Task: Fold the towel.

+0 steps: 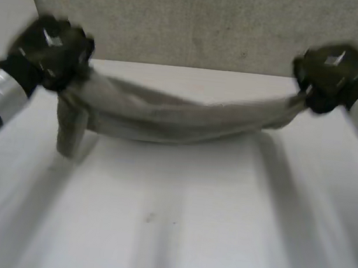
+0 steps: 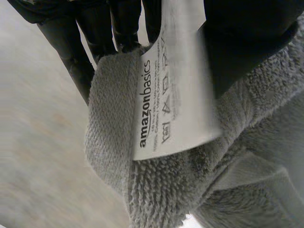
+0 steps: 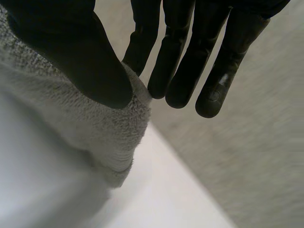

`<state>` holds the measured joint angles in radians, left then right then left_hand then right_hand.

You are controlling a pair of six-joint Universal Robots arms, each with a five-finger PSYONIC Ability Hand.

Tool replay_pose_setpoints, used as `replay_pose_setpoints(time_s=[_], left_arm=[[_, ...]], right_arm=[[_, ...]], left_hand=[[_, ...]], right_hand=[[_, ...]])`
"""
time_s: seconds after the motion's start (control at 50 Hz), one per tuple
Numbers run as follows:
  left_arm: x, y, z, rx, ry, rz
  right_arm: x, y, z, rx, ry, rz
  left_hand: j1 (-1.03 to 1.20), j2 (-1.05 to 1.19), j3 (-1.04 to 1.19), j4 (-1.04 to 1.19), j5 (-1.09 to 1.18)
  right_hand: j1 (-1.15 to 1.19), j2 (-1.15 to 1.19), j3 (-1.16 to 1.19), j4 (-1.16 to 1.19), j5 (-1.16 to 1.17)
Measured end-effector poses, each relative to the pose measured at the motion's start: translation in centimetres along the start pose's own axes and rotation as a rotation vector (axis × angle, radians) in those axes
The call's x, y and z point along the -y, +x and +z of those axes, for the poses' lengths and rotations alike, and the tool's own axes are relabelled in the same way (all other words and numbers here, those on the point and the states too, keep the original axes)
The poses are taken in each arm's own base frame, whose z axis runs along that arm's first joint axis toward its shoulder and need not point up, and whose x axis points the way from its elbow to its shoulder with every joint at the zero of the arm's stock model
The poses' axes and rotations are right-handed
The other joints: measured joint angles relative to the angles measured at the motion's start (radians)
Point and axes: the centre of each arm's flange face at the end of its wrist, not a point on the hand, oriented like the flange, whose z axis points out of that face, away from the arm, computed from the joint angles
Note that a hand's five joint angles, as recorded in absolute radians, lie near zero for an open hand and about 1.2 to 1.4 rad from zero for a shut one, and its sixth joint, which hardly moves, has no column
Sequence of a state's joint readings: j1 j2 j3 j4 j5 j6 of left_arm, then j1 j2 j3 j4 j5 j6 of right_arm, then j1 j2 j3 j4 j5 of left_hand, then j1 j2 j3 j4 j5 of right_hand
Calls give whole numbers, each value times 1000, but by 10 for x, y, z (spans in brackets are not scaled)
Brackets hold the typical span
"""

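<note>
Grey terry towel (image 1: 168,117) hangs slack between both hands above the white table (image 1: 174,236), with one tail drooping below the left end. Left hand (image 1: 50,50) pinches that end by the white care label (image 2: 175,95), thumb pressed on cloth. Right hand (image 1: 329,73) clamps the opposite corner between thumb and fingers (image 3: 142,42). No neat fold visible, though the towel is possibly doubled already. Laying it flat and folding are still to do.

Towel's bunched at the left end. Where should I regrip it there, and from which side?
Probably the loose corner hanging below the left hand, taken from the outer side. The towel is bunched in that pinch and this flap hangs free, while the right hand pinches its end near a corner.
</note>
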<state>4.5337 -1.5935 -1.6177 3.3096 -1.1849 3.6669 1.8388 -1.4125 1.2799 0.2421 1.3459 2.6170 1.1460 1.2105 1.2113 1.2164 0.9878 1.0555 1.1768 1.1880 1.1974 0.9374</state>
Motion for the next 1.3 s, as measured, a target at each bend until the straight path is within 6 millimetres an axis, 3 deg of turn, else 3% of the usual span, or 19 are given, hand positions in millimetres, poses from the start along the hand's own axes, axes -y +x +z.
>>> replay_pose_setpoints(time_s=[0.06, 0.14, 0.22, 0.36, 0.44, 0.5, 0.56, 0.66, 0.7, 0.76, 0.78, 0.8, 0.84, 0.86, 0.92, 0.98, 1.06, 1.2, 1.3], left_arm=[[37, -18, -9, 54, 101, -99], [65, -32, -18, 77, 170, -232], [72, -38, -22, 70, 156, -353], [26, -26, -5, 25, -52, -474], [-26, -7, 15, -18, -225, -511], [-39, -1, 20, -28, -264, -506], [-71, 13, 32, -52, -345, -462], [-84, 14, 56, -29, -295, -341], [-80, 7, 73, 16, -199, -269], [-44, -22, 100, 159, 88, -184], [-44, -22, 100, 159, 88, -184], [-23, -36, 105, 225, 217, -176], [-9, -45, 106, 261, 293, -178], [12, -59, 103, 312, 409, -198], [24, -66, 97, 333, 467, -247], [15, -59, 92, 302, 413, -305], [-22, -31, 86, 211, 234, -374], [-100, 27, 68, 72, -71, -397], [-138, 59, 46, 0, -220, -307]], right_arm=[[39, 21, -20, -59, 80, -22], [67, 35, -39, -97, 132, -39], [77, 38, -47, -91, 126, -44], [49, 22, -23, 6, -9, -53], [13, 3, 6, 82, -125, -74], [3, -3, 14, 102, -152, -75], [-27, -22, 43, 148, -205, -72], [-34, -32, 72, 100, -137, -71], [-28, -29, 86, 32, -62, -71], [5, -9, 106, -164, 162, -67], [5, -9, 106, -164, 162, -67], [29, 6, 105, -266, 289, -64], [39, 12, 104, -304, 338, -63], [64, 25, 95, -391, 457, -59], [75, 30, 87, -422, 506, -58], [64, 20, 82, -367, 453, -63], [25, -6, 83, -220, 284, -62], [-75, -70, 78, 51, -61, -26], [-130, -102, 65, 158, -236, -2]], left_hand=[[0, 0, 1, 0, 0], [0, 0, 2, 0, 0], [0, 0, 2, 0, 0], [0, 0, 2, 0, 0], [0, 0, 2, 0, 0], [0, 1, 2, 0, 0], [0, 1, 2, 0, 0], [0, 1, 3, 0, 0], [0, 1, 3, 0, 0], [0, 1, 3, 0, 0], [0, 1, 3, 0, 0], [0, 1, 3, 0, 0], [0, 1, 3, 0, 0], [0, 1, 3, 0, 0], [0, 1, 3, 0, 0], [0, 1, 3, 0, 0], [0, 1, 4, 1, 0], [0, 2, 4, 1, 0], [0, 2, 4, 1, 0]], right_hand=[[0, 0, 0, 0, 0], [0, 0, 4, 0, 0], [0, 0, 4, 0, 0], [0, 0, 4, 0, 0], [0, 0, 4, 0, 0], [0, 0, 4, 0, 0], [0, 0, 4, 0, 0], [0, 0, 4, 0, 0], [0, 0, 4, 0, 0], [0, 0, 4, 0, 0], [0, 0, 4, 0, 0], [0, 0, 4, 0, 0], [0, 0, 4, 0, 0], [0, 0, 4, 0, 0], [0, 0, 4, 0, 0], [0, 0, 4, 0, 0], [0, 0, 4, 0, 0], [0, 0, 4, 0, 0], [0, 0, 4, 0, 0]])
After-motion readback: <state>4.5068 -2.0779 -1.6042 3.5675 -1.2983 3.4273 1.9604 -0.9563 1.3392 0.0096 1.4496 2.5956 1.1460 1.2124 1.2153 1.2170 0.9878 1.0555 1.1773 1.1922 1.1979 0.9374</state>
